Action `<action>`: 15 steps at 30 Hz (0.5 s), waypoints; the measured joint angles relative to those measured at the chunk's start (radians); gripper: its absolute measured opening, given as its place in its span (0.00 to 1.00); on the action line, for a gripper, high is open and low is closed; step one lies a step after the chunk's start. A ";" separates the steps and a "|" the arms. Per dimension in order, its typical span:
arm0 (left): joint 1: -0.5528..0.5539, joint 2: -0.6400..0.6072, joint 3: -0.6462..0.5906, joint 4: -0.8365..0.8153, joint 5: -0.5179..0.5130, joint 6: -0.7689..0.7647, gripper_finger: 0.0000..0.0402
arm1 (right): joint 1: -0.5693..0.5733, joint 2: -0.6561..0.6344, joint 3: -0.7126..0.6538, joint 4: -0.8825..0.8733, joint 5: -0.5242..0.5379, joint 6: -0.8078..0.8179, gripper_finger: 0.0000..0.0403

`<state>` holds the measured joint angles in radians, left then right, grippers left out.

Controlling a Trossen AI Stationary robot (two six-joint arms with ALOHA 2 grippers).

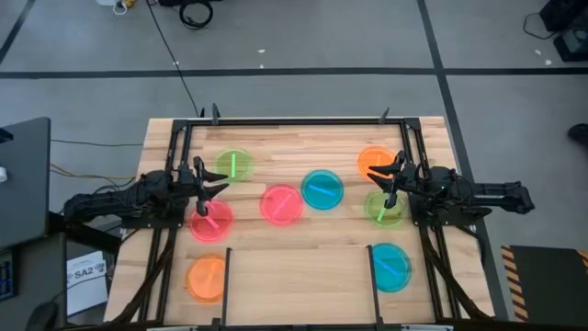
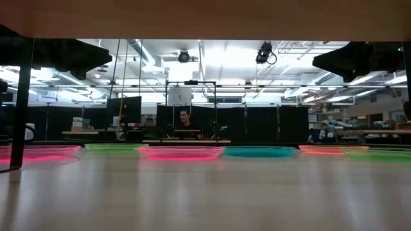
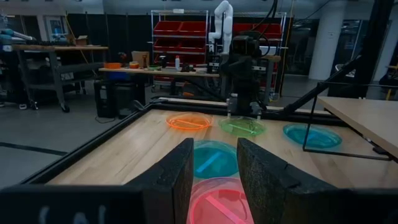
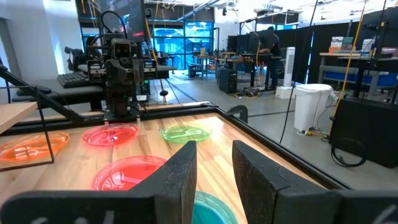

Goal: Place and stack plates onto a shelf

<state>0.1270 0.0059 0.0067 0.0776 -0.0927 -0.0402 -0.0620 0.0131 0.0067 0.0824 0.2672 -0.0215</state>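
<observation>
plates scattered flat on wooden table (image 1: 303,253) — none racked. left gripper (image 1: 213,187) hovers empty, fingers parted, above round translucent pink plate (image 1: 211,221); right gripper (image 1: 390,176) likewise, between orange plate (image 1: 374,160) and green plate (image 1: 384,208). advice: descend squarely, pinch rim firmly — thin plastic slips.

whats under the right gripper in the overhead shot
The right gripper hangs open over the gap between an orange plate and a green plate, covering part of each plate's edge. Neither plate is touched there; the fingers are well above them.
</observation>
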 joint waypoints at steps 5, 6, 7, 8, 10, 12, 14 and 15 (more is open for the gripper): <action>0.000 0.000 0.000 0.000 0.000 0.000 0.32 | 0.000 0.000 0.000 0.006 0.000 0.000 0.27; 0.000 0.000 0.000 0.000 0.000 0.000 0.32 | 0.000 0.000 0.000 0.007 0.000 0.000 0.27; 0.000 0.000 0.000 0.000 0.000 0.000 0.32 | 0.000 0.000 0.000 0.006 0.000 0.000 0.27; 0.000 0.000 0.000 0.000 0.000 0.000 0.32 | 0.000 0.000 0.000 0.006 0.000 0.000 0.27; 0.000 0.000 0.000 0.000 0.000 0.001 0.32 | 0.000 0.000 0.000 0.007 0.000 0.000 0.27; 0.000 0.000 0.000 0.000 0.000 0.000 0.32 | 0.000 0.000 0.000 0.007 0.000 0.000 0.27; 0.000 0.000 0.000 0.000 0.000 0.000 0.32 | 0.000 0.000 0.000 0.015 0.000 0.000 0.27; 0.000 0.000 0.000 0.000 0.000 0.000 0.32 | 0.000 0.000 0.000 0.020 0.000 0.000 0.27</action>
<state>0.1269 0.0062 0.0067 0.0776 -0.0929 -0.0399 -0.0620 0.0132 0.0064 0.1020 0.2672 -0.0212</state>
